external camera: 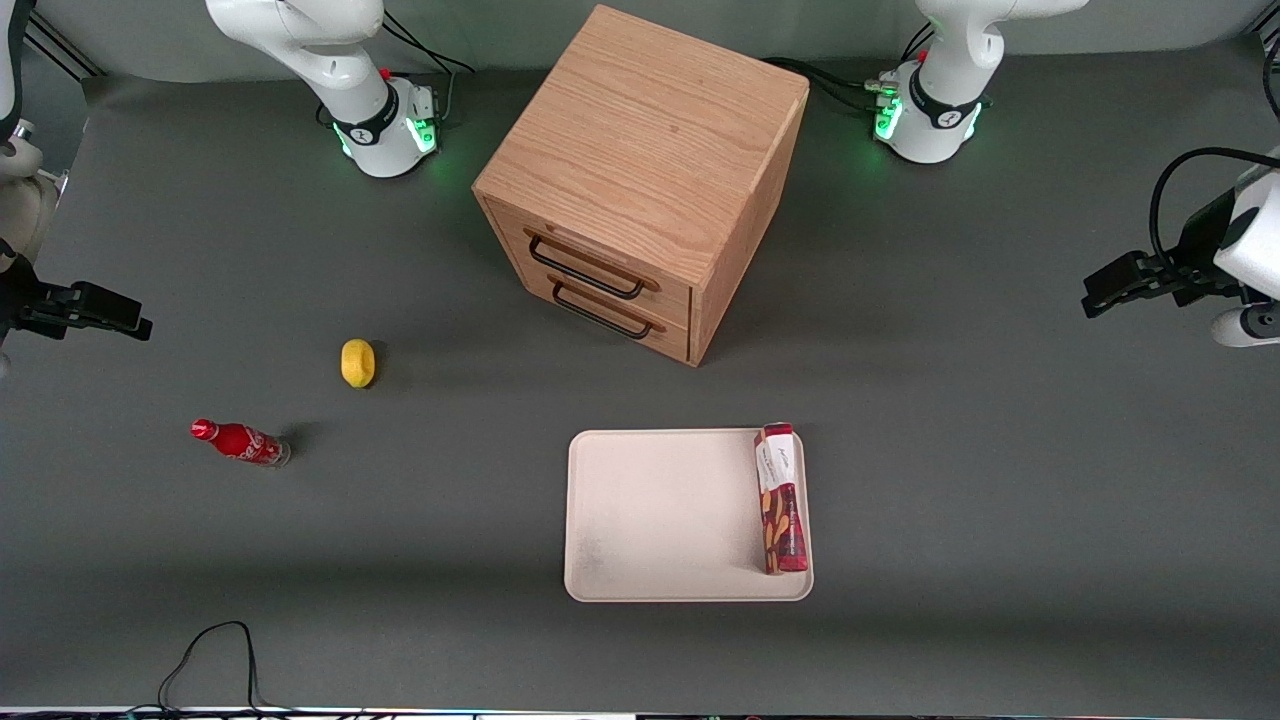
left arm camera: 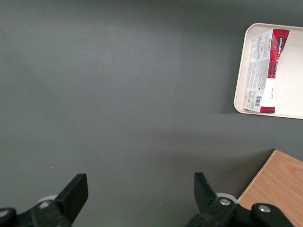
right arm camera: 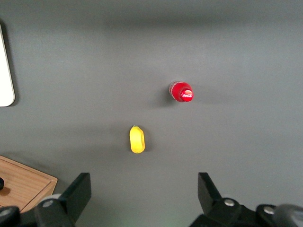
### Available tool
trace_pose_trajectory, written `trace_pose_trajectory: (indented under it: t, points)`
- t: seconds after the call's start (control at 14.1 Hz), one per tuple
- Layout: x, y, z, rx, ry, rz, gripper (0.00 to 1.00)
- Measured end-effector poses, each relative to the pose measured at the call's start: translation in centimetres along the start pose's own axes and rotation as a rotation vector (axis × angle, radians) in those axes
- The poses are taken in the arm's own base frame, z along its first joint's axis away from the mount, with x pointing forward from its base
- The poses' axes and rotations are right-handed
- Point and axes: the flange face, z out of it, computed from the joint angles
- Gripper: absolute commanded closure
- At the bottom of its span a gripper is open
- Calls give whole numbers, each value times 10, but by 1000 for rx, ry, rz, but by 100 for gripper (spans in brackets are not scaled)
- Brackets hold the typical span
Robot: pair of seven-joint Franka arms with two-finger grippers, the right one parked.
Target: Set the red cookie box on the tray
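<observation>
Resting on the tray (external camera: 640, 520) along its rim, the red cookie box (external camera: 781, 497) appears placed; the gripper (left arm camera: 137, 189) is held wide open, empty, well apart from it

The tool (external camera: 1100, 290) hangs with fingers spread over bare surface (external camera: 1000, 420) — open room between it and the tray (external camera: 660, 515). The red cookie box (external camera: 780, 497) lines the tray's nearest rim, seemingly on edge; the cabinet (external camera: 640, 180) stands farther back.
</observation>
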Motion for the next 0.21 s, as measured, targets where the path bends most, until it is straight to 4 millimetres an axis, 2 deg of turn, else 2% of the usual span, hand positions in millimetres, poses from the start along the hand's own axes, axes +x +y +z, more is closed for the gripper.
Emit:
trace_pose_trajectory:
  t: [0.21]
  points:
    - [-1,-1,1,1,-8,25,0]
